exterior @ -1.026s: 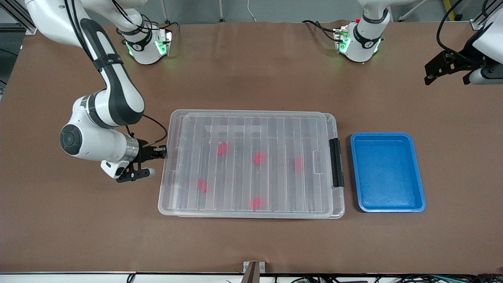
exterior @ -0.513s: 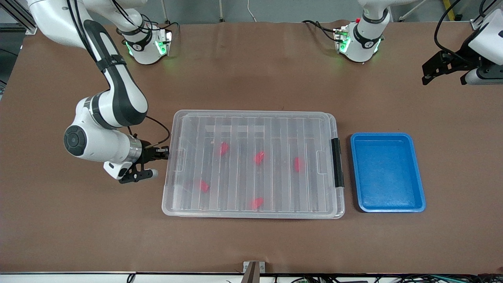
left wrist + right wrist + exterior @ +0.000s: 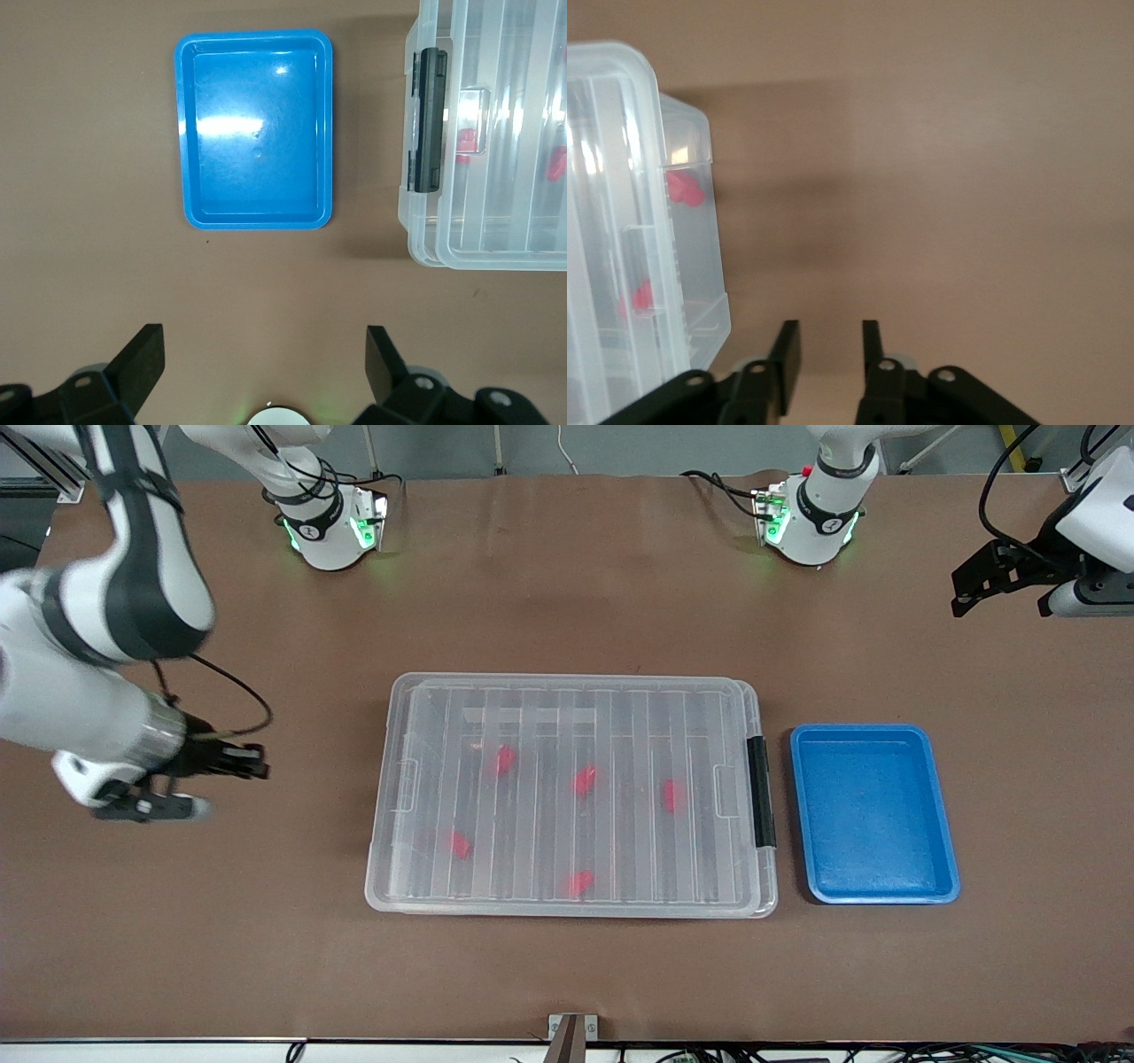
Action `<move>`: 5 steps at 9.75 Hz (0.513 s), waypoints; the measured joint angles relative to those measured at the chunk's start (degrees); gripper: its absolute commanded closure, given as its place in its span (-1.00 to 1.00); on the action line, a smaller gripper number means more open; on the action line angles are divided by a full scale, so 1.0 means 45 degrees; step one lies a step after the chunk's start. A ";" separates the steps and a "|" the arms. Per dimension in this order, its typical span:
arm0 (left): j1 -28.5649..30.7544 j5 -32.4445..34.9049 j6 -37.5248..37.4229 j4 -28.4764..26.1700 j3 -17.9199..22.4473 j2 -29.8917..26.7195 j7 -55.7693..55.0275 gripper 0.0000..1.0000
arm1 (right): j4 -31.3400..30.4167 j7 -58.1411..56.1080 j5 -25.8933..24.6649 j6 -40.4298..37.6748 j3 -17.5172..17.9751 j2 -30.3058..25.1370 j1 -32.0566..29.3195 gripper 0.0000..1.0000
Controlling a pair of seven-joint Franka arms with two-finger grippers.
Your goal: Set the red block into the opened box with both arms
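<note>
While the lid covers the box (image 3: 571,793) at the middle of the worktop (image 3: 567,974), we see five red blocks (image 3: 582,780) inside it. Our right gripper (image 3: 252,762) hangs empty over bare worktop toward the right arm's end, fingers slightly parted. Our left gripper (image 3: 266,354) waits wide open, holding nothing, high above bare worktop, clear of the blue tray (image 3: 873,813).

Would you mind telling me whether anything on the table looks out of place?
Nothing is spilled or damaged. The box sits square with its lid on, five red blocks inside; the blue tray beside it holds nothing.
</note>
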 measured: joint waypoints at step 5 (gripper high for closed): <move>-0.0004 -0.0075 0.0001 0.0014 -0.0005 0.0000 0.0000 -1.00 | 0.0310 -0.1395 -0.0149 -0.3116 -0.2224 -0.2944 -0.0401 -1.00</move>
